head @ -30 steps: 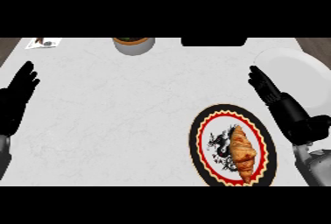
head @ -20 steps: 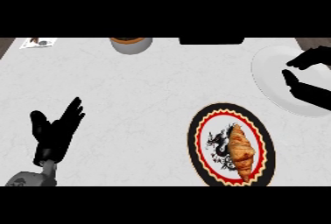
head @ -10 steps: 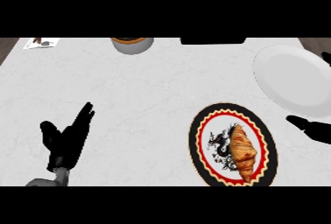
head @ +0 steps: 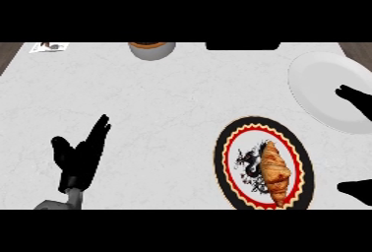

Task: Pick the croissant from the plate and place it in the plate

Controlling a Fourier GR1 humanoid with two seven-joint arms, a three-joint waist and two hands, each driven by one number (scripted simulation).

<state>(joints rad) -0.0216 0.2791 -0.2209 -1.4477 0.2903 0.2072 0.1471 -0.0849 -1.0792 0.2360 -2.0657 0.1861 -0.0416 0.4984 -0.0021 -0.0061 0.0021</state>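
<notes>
A golden croissant (head: 277, 173) lies on the right half of a patterned plate (head: 221, 160) with a black rim, a red ring and a dark dragon figure. This plate sits at the counter's lower right. A plain white plate (head: 318, 81) rests at the upper right, partly cut by the view's edge. Only parts of my right hand (head: 356, 101) show at the right edge: a finger lies over the white plate, and the thumb pokes in just right of the patterned plate. It is open and not touching the croissant. My left hand (head: 80, 153) stands open at the lower left, fingers straight, holding nothing.
A grey bowl (head: 151, 49) stands at the counter's far edge, with a small printed card (head: 49, 47) in the far left corner. A dark object (head: 242, 46) sits at the far edge right of the bowl.
My left hand came in from the left edge to the lower left and has held there. My right hand swung over the white plate, moved right to the view's edge, and now spreads lower along that edge.
</notes>
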